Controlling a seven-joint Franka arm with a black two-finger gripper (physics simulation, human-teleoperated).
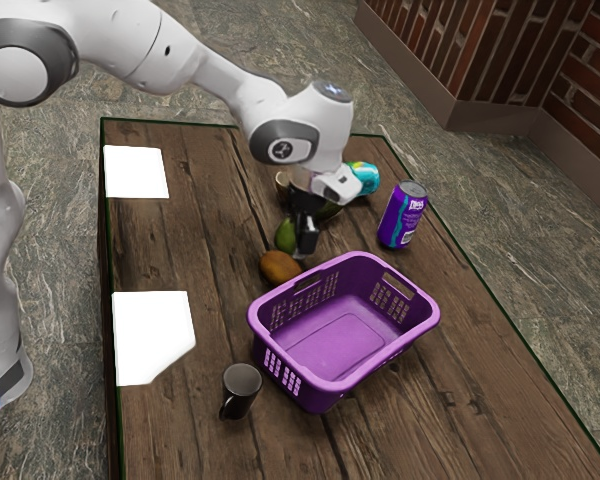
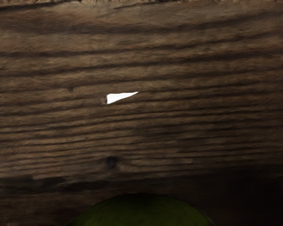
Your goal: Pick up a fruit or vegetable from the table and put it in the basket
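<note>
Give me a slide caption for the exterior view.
Robot hand at a green fruit, with a brown fruit and purple basket close by.

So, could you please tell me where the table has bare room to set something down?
Bare wood lies between the larger white patch and the basket, and from the basket toward the exterior view's lower right. It is crowded around the green fruit, brown fruit and jaws.
</note>
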